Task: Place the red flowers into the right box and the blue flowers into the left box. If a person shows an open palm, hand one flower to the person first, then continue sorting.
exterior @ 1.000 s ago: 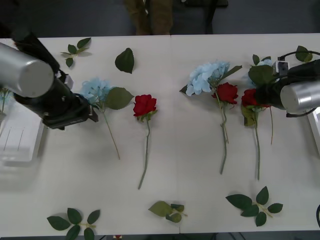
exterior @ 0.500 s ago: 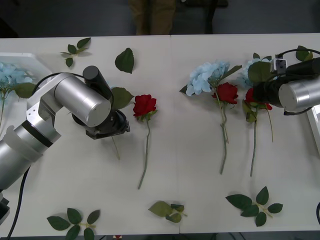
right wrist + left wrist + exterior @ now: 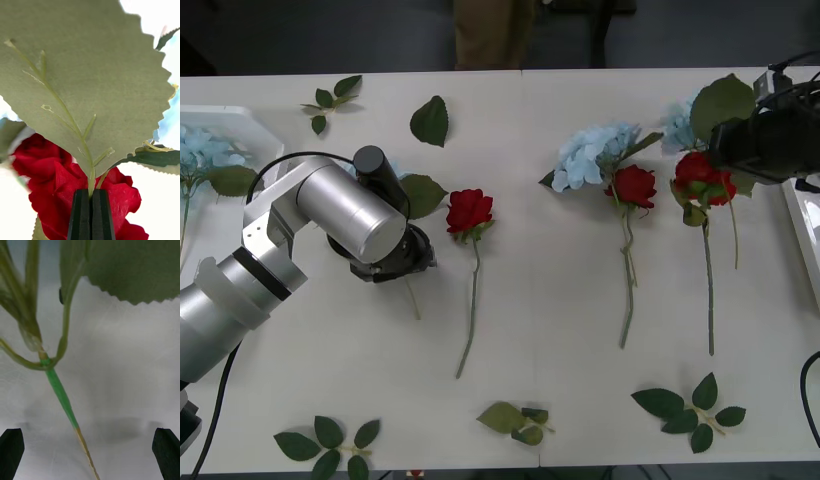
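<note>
While spread wide above a blue flower's stem (image 3: 62,399), left end effector (image 3: 89,448); right end effector (image 3: 91,213) clamping a blue flower's leaf stalk.

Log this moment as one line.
left pincer open over blue flower stem | right pincer shut on blue flower's leaf stalk, lifted

No text, label, brand, number or sign can be read anywhere in these views.
</note>
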Controlling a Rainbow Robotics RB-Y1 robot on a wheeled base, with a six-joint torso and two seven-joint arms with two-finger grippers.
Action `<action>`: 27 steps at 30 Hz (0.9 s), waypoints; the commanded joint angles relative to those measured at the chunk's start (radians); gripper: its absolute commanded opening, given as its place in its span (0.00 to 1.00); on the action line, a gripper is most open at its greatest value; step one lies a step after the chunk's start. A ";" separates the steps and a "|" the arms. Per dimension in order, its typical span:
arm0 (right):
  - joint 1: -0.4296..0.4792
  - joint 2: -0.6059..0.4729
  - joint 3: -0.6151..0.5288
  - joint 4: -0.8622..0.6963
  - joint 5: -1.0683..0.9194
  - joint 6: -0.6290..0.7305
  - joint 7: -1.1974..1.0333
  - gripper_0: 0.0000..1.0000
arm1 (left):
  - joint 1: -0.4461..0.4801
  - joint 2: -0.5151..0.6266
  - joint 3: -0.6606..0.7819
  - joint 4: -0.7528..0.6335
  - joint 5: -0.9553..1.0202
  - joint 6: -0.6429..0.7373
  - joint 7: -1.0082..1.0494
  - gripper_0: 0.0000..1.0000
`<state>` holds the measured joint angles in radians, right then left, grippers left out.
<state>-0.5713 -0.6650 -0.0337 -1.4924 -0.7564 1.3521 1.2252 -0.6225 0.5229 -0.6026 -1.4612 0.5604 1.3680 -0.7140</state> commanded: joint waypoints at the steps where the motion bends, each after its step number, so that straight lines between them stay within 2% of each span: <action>1: -0.007 -0.027 -0.121 -0.088 -0.077 0.102 0.037 0.00 | -0.006 -0.009 -0.011 -0.007 -0.037 -0.026 -0.024 1.00; 2: -0.007 -0.027 -0.137 -0.091 -0.086 0.116 0.040 0.00 | -0.005 -0.006 -0.011 -0.007 -0.039 -0.027 -0.025 0.92; 4: -0.007 -0.027 -0.186 -0.094 -0.110 0.163 0.065 0.00 | -0.003 -0.006 -0.011 -0.007 -0.040 -0.033 -0.028 0.00; 10: 0.024 -0.027 -0.239 -0.094 -0.121 0.188 0.160 0.00 | -0.002 -0.003 -0.011 -0.007 -0.039 -0.036 -0.035 0.00; 12: 0.036 -0.027 -0.239 -0.095 -0.129 0.163 0.163 0.23 | -0.002 -0.003 -0.011 -0.007 -0.039 -0.036 -0.035 0.00; 13: 0.040 -0.027 -0.239 -0.094 -0.130 0.153 0.165 0.40 | 0.000 -0.003 -0.011 -0.005 -0.039 -0.038 -0.035 0.00; 15: 0.044 -0.027 -0.239 -0.094 -0.135 0.145 0.165 0.63 | 0.000 0.000 -0.011 -0.007 -0.039 -0.038 -0.035 0.00; 17: 0.044 -0.027 -0.241 -0.094 -0.135 0.145 0.166 0.74 | 0.000 0.002 -0.011 -0.007 -0.039 -0.038 -0.035 0.00; 23: 0.045 -0.027 -0.236 -0.094 -0.090 0.144 0.183 0.75 | 0.001 0.003 -0.011 -0.007 -0.039 -0.038 -0.038 0.00; 27: 0.045 -0.034 -0.189 -0.094 0.005 0.133 0.206 0.75 | 0.000 0.003 -0.009 -0.007 -0.040 -0.036 -0.042 0.00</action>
<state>-0.5329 -0.6650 -0.2548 -1.5479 -0.8012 1.5059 1.3905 -0.6224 0.5228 -0.6027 -1.4604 0.5316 1.3414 -0.7146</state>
